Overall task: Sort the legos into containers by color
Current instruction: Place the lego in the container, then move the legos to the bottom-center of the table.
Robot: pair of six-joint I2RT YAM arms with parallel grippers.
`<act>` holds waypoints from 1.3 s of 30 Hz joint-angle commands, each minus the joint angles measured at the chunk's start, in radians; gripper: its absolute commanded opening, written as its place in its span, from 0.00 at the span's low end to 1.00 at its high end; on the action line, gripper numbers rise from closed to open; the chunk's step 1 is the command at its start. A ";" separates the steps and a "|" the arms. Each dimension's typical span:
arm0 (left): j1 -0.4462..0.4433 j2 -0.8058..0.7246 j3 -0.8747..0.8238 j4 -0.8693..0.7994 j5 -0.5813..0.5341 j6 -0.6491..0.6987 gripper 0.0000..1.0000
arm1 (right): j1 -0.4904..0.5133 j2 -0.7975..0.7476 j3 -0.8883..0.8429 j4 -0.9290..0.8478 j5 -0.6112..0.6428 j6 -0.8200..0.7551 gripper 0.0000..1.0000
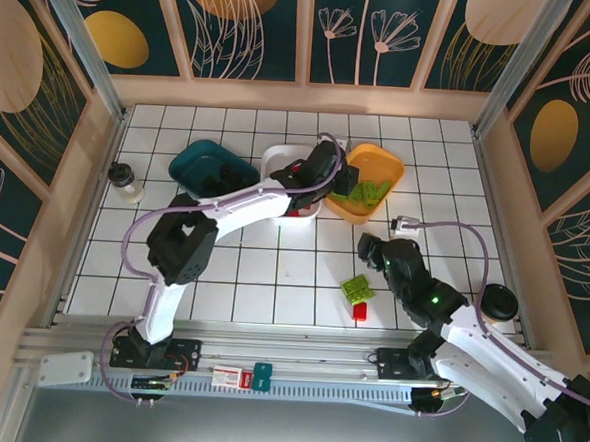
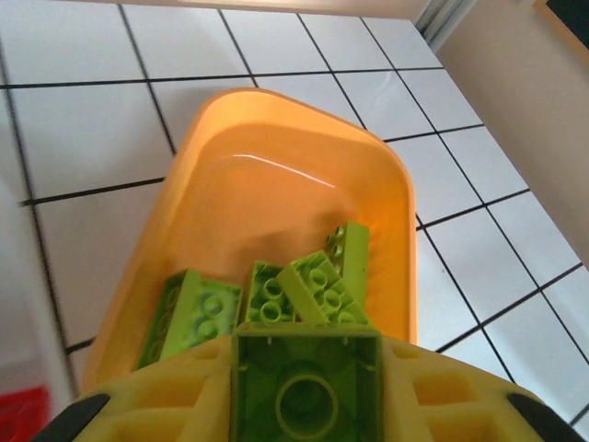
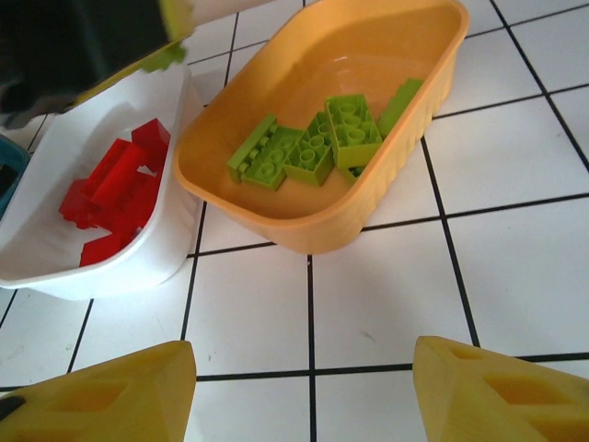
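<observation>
My left gripper (image 2: 306, 357) is shut on a lime green lego (image 2: 306, 398), seen from its hollow underside, held over the near end of the orange container (image 2: 276, 103). Several lime green legos (image 2: 308, 287) lie in that container. From above, the left gripper (image 1: 345, 181) hangs at the orange container's (image 1: 391, 165) left rim, next to the white container (image 1: 279, 160). The white container (image 3: 55, 147) holds several red legos (image 3: 110, 189). My right gripper (image 3: 299, 396) stands open and empty above bare tiles, in front of the orange container (image 3: 368, 207). Lime green legos (image 1: 356, 287) and a red lego (image 1: 360, 311) lie on the table beside the right gripper (image 1: 376, 252).
The dark teal container (image 1: 201, 157) sits left of the white one. A small black-lidded jar (image 1: 127, 183) stands at the far left, and a black-lidded brown cup (image 1: 498, 302) at the right. A small white camera on my right arm is near the orange container. Wooden walls enclose the table.
</observation>
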 commanded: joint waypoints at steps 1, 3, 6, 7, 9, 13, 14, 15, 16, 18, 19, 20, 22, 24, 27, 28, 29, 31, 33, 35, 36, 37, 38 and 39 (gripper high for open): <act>0.010 0.105 0.113 -0.094 0.041 0.005 0.37 | -0.006 0.003 -0.016 0.009 -0.029 0.024 0.65; 0.011 0.148 0.179 -0.108 0.046 -0.001 0.44 | -0.006 0.011 -0.013 0.003 -0.048 0.024 0.65; 0.017 0.192 0.272 -0.127 0.067 -0.014 0.58 | -0.005 0.032 -0.013 -0.006 -0.076 0.027 0.65; 0.019 0.194 0.293 -0.129 0.073 -0.019 0.65 | -0.004 0.043 -0.013 -0.011 -0.088 0.031 0.65; 0.019 0.173 0.306 -0.120 0.083 -0.023 0.76 | -0.004 0.061 -0.010 -0.021 -0.104 0.038 0.65; 0.019 0.051 0.210 -0.071 0.103 -0.029 0.91 | -0.004 0.100 -0.014 -0.044 -0.150 0.078 0.65; 0.019 0.003 0.147 -0.042 0.107 -0.035 0.95 | -0.005 0.110 -0.017 -0.051 -0.167 0.092 0.65; 0.019 -0.040 0.096 -0.015 0.112 -0.041 0.99 | -0.005 0.120 -0.020 -0.058 -0.178 0.105 0.65; 0.017 -0.092 0.020 0.020 0.119 -0.047 0.99 | -0.004 0.129 -0.023 -0.069 -0.191 0.121 0.65; 0.018 -0.190 -0.119 0.081 0.126 -0.061 0.99 | -0.001 0.138 -0.029 -0.091 -0.206 0.149 0.65; 0.018 -0.241 -0.189 0.108 0.128 -0.067 0.99 | 0.000 0.140 -0.034 -0.095 -0.218 0.157 0.65; 0.016 -0.290 -0.264 0.133 0.130 -0.076 0.99 | 0.001 0.140 -0.039 -0.100 -0.226 0.165 0.65; 0.016 -0.375 -0.392 0.178 0.135 -0.092 0.99 | 0.003 0.145 -0.046 -0.107 -0.236 0.174 0.65; 0.016 -0.459 -0.515 0.215 0.138 -0.110 0.99 | 0.001 0.165 -0.049 -0.105 -0.244 0.175 0.65; 0.016 -0.554 -0.661 0.243 0.128 -0.127 0.99 | 0.003 0.230 -0.048 -0.080 -0.274 0.165 0.66; 0.016 -0.581 -0.701 0.247 0.123 -0.131 0.99 | 0.003 0.260 -0.046 -0.063 -0.291 0.160 0.66; 0.016 -0.603 -0.734 0.250 0.119 -0.134 0.99 | 0.004 0.287 -0.045 -0.045 -0.312 0.153 0.66; 0.016 -0.648 -0.805 0.240 0.103 -0.139 0.99 | 0.012 0.344 -0.044 0.009 -0.383 0.149 0.66; 0.016 -0.687 -0.851 0.228 0.084 -0.140 0.99 | 0.050 0.396 -0.031 0.051 -0.414 0.149 0.66; 0.017 -0.726 -0.891 0.212 0.060 -0.136 0.99 | 0.124 0.450 0.001 0.086 -0.410 0.146 0.66; 0.016 -0.745 -0.910 0.208 0.052 -0.137 0.99 | 0.158 0.481 0.028 0.100 -0.411 0.142 0.65; 0.017 -0.766 -0.926 0.206 0.047 -0.136 0.99 | 0.185 0.514 0.057 0.108 -0.410 0.136 0.65; 0.017 -0.780 -0.939 0.204 0.043 -0.137 0.99 | 0.209 0.540 0.079 0.113 -0.410 0.130 0.65; 0.016 -0.795 -0.949 0.198 0.036 -0.136 0.99 | 0.231 0.570 0.109 0.114 -0.410 0.123 0.66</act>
